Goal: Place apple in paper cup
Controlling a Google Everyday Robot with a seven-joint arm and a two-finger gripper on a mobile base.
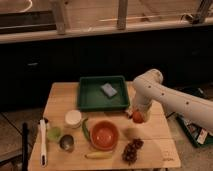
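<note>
Camera view's got the pincer (pixel 138 113) clamped on the apple (pixel 138 118) near the green tray (pixel 100 107), paper cup (pixel 73 118) well apart.

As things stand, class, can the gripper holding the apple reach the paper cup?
Probably yes: the gripper, at the table's right, shut on the apple, need only pass above the low red bowl to the paper cup.

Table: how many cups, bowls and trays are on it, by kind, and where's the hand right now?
Cups: 3 (paper cup, green cup, metal cup)
Bowls: 1 (red bowl)
Trays: 1 (green tray)
Total: 5
Hand: shut on the apple, just right of the tray's front right corner.
</note>
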